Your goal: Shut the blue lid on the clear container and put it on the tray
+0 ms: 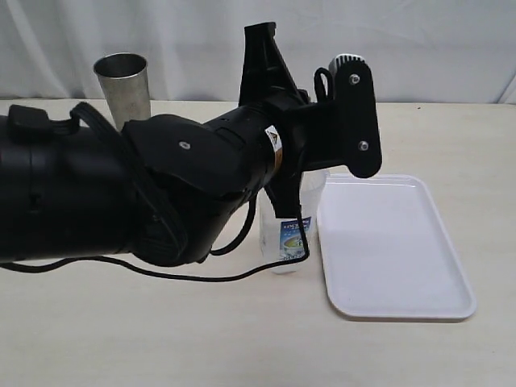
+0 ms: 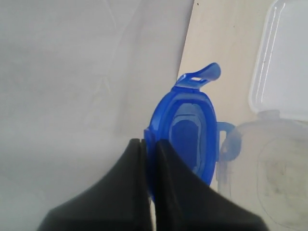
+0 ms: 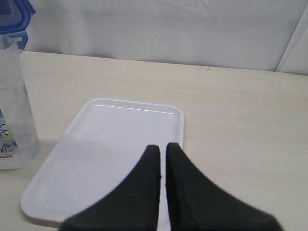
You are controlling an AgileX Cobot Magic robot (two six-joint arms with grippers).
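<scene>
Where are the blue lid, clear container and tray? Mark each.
blue lid (image 2: 185, 130): left wrist view, central face.
clear container (image 3: 17, 86): right wrist view, clear wall above label.
tray (image 1: 395, 242): exterior view, bare floor.

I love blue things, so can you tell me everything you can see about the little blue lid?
The small bright blue plastic lid is a rounded square, shiny and slightly see-through, with a raised rim around a sunken middle. Two snap flaps show, sticking outward, not latched. The left gripper is shut on its edge. It is at the top of the tall clear plastic container, which stands beside the flat white tray. Whether it is pressed fully down cannot be told.
</scene>
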